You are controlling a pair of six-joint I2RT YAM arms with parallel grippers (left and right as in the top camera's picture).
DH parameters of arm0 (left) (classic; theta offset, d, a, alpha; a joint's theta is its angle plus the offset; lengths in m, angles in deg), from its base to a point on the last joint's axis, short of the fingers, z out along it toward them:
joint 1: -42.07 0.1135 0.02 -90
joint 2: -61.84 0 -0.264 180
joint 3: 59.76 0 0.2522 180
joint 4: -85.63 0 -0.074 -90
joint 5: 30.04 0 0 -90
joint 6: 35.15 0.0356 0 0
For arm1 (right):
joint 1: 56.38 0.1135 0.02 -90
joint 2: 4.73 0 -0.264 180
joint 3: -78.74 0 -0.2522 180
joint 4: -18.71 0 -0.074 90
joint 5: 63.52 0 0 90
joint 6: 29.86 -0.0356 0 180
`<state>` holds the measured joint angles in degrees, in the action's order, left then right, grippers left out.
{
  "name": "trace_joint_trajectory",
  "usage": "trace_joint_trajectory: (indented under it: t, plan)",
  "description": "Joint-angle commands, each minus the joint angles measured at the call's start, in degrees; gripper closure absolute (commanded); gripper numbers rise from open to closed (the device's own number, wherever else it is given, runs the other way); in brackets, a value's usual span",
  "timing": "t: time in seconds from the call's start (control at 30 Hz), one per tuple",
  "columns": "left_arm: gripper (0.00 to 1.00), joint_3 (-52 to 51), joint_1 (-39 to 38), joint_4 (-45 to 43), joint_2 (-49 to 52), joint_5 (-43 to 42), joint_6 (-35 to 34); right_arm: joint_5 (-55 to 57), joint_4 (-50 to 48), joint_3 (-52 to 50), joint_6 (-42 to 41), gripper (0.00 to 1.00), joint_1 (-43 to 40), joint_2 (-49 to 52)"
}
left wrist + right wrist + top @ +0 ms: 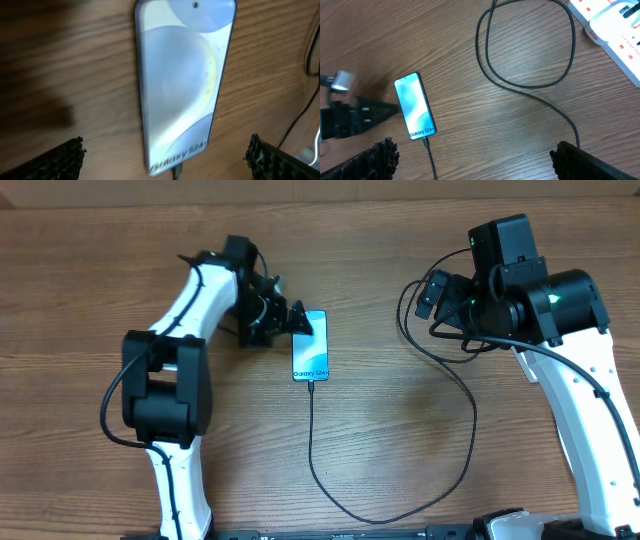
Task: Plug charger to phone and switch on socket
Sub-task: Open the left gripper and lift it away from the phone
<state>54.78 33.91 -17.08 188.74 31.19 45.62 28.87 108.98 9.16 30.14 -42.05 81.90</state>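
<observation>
The phone lies flat on the wood table with its blue screen up and the "Galaxy S24" text at its near end. The charger cable has its connector tip at the phone's near end; it looks inserted. The cable loops away to the right. My left gripper is open, low over the phone's far left corner, with the phone below and to the right of its fingers. My right gripper is open and empty, high above the table. It sees the phone, the cable and the white socket.
The socket is hidden under the right arm in the overhead view. The cable's loop covers the table's centre right. The left arm stands over the left side.
</observation>
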Motion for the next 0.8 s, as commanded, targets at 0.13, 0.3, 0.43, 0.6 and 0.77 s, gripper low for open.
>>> trace_joint_trajectory:
  t: [0.13,0.3,0.43,0.6,0.77]
  plan:
    - [0.01,16.41,3.43,11.06,-1.73,5.35,1.11,3.19,-0.09,0.11,-0.17,0.0,-0.22,-0.13]
    - [0.0,22.49,3.65,13.64,-8.61,6.8,1.07,3.17,0.15,0.11,0.02,0.0,-0.22,-0.13]
    - [0.0,22.6,3.74,12.09,-18.08,8.2,-0.7,4.48,0.46,0.09,0.02,0.0,-1.27,-0.11]
    - [0.0,22.6,3.74,13.44,-29.7,15.52,-2.4,4.44,0.76,0.11,2.21,0.0,-6.36,0.17]
    - [0.01,22.6,3.76,16.0,-38.64,21.97,-3.3,4.48,-0.09,0.11,6.4,0.0,-11.72,0.17]
